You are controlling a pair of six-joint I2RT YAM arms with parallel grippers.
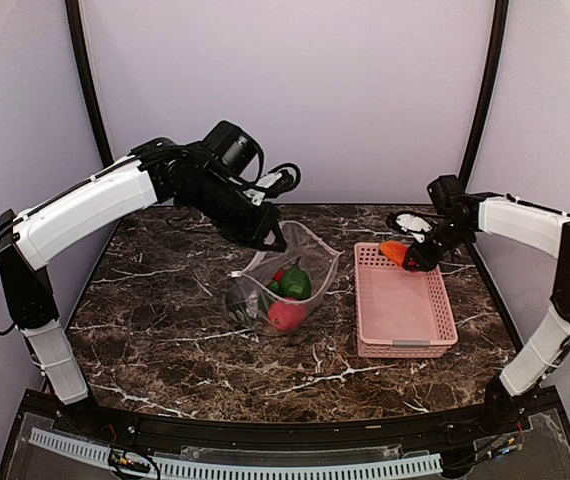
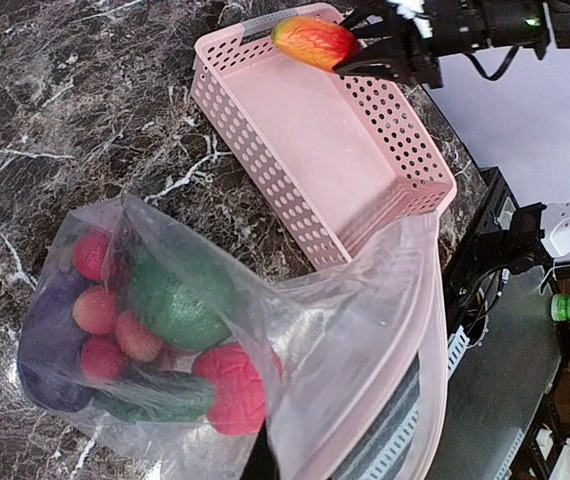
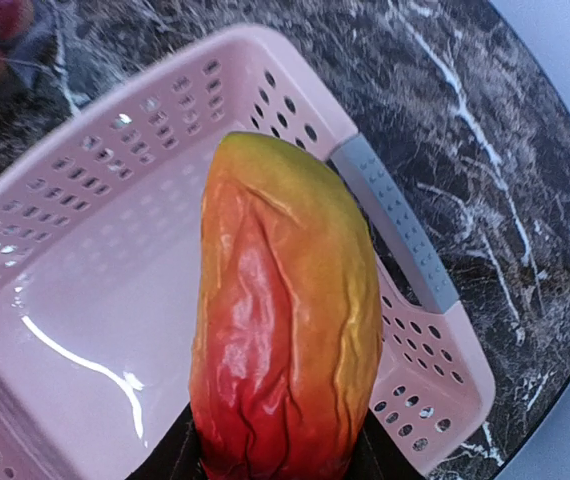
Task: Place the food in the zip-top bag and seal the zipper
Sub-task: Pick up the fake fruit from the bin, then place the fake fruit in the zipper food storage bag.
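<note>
The clear zip-top bag (image 1: 295, 262) stands open mid-table, its mouth held up by my left gripper (image 1: 272, 240), which is shut on the bag's rim. Its pale pink zipper strip (image 2: 431, 330) runs along the mouth edge. Inside lie several pieces of food: red pieces (image 2: 233, 388), a green round piece (image 2: 177, 300), a dark purple eggplant (image 2: 50, 335). My right gripper (image 1: 412, 258) is shut on an orange-red oval fruit (image 3: 285, 320), held above the far end of the pink basket (image 1: 433, 322). The fruit also shows in the left wrist view (image 2: 315, 40).
The pink basket (image 2: 265, 130) sits right of the bag and holds no food. The marble table (image 1: 165, 330) ends at a black rail in front. Grey walls and dark poles stand behind.
</note>
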